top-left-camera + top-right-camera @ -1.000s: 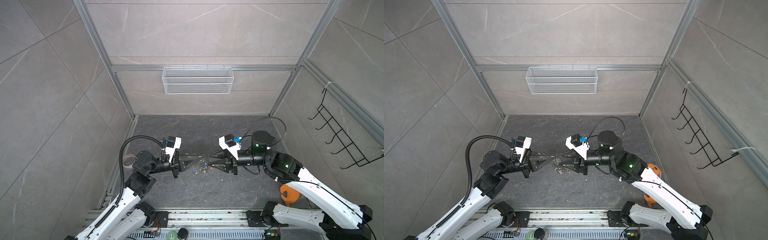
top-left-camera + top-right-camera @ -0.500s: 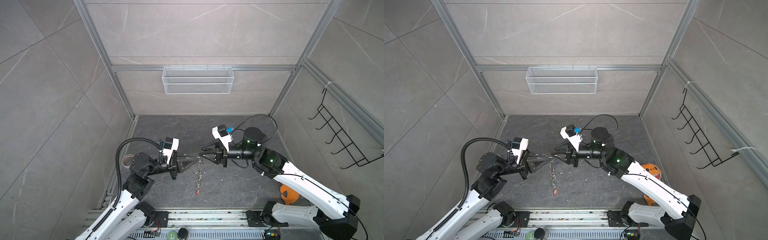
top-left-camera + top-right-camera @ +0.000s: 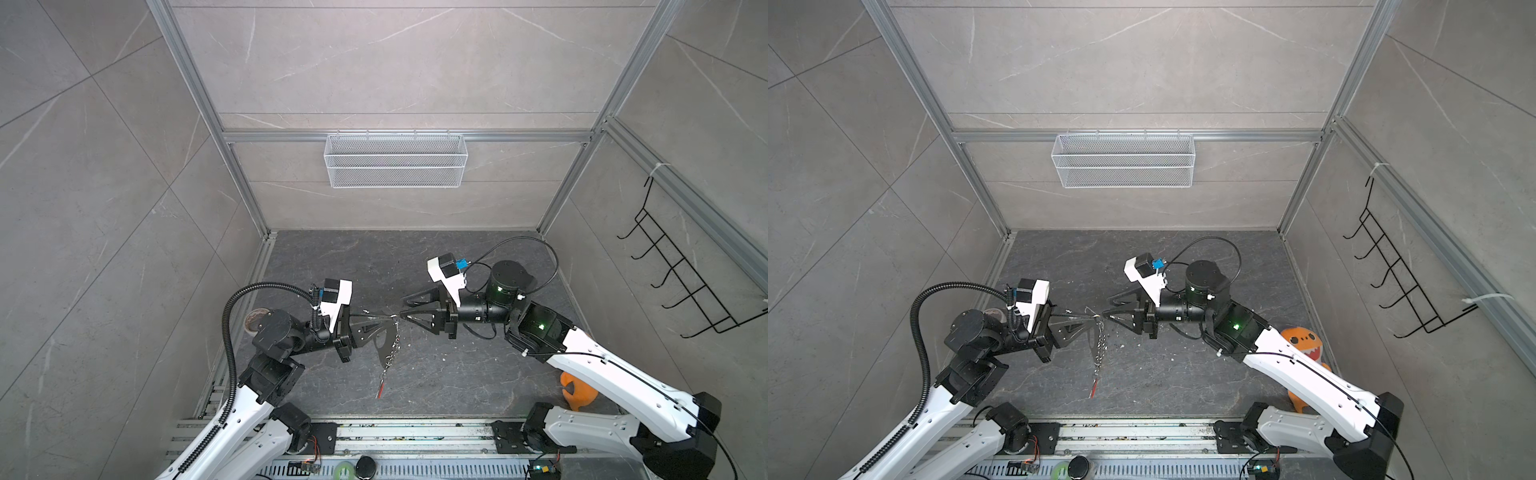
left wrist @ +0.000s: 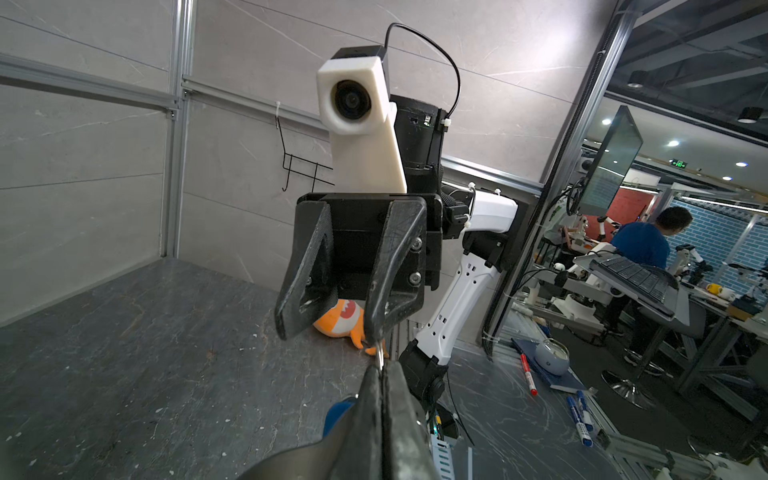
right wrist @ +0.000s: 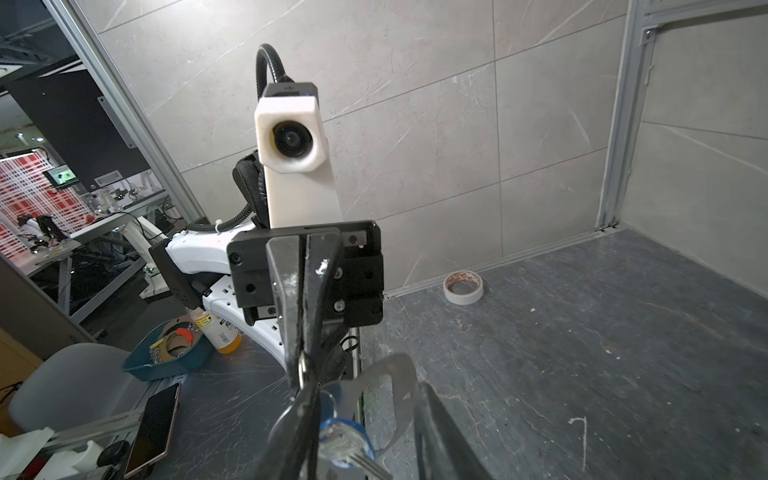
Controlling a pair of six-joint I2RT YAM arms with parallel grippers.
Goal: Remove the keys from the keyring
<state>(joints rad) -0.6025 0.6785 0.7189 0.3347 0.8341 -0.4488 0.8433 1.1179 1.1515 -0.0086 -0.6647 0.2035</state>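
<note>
Over the counter (image 3: 449, 374), left end effector (image 3: 394, 317) clamps the keyring (image 3: 395, 345), red key (image 3: 380, 388) hanging at 6 o'clock; right end effector (image 3: 403, 308) gapes empty; none looks freed.

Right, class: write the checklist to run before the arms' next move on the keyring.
1. Left end effector shut on the silver linked-ring keyring chain: ok.
2. Right end effector open beside the chain's top: ok.
3. Red plastic key hangs at the chain's lower end: ok.
4. Red key clear of the dark grey table: cannot tell.
5. Blue plastic key free of the chain: cannot tell.
</note>
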